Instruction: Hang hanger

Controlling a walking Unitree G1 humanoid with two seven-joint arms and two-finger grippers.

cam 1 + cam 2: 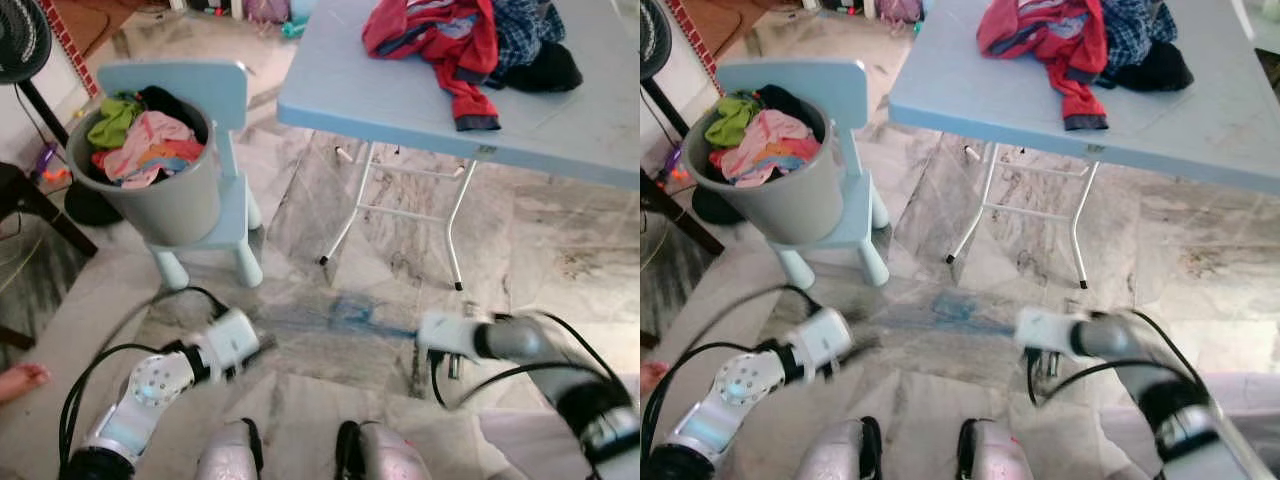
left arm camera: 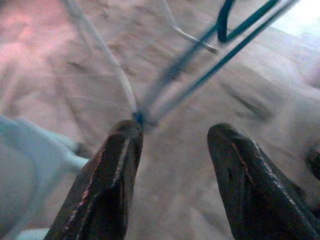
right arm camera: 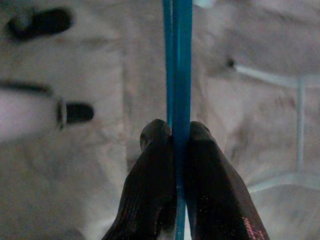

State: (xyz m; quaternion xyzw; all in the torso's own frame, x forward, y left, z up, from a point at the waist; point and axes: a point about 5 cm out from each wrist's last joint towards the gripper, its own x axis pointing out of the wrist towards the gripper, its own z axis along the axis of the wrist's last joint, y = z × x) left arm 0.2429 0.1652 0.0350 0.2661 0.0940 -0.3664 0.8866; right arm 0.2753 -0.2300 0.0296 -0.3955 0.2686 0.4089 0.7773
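A blue hanger [image 3: 181,60] is pinched flat in the right end effector [image 3: 177,131], its long bar running straight ahead toward the spread left end effector [image 2: 172,132].

Marble floor [image 1: 560,250] under me carried folding table [image 1: 400,100] w/ clothes pile [image 1: 470,40] on top, plus small chair [image 1: 225,200] w/ full laundry bucket [image 1: 150,165].

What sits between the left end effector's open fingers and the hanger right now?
Nothing but bare marble floor: in the left wrist view the blue hanger hangs just beyond the left end effector, its corner close to one fingertip.
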